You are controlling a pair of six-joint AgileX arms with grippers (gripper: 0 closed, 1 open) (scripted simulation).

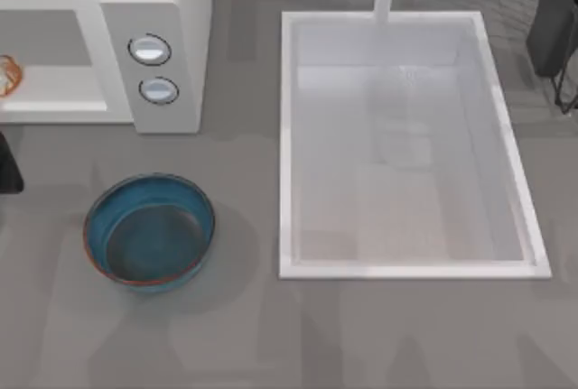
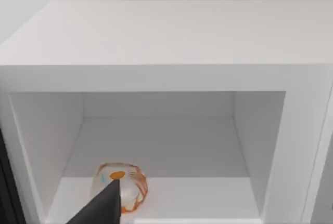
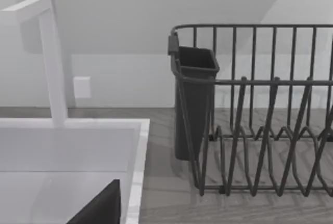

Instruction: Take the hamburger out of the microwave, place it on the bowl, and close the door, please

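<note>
The hamburger (image 2: 120,187) is seen on the floor of the microwave (image 2: 166,42) cavity, near the opening. It is judged light, soft and squashable; a gentle grasp across its sides is advised. The left gripper's finger state cannot be told.

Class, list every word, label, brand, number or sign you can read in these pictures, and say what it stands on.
None: no readable text anywhere.
The microwave and its two knobs carry no marks.
The bowl, sink, dish rack and wall plate are blank.
</note>
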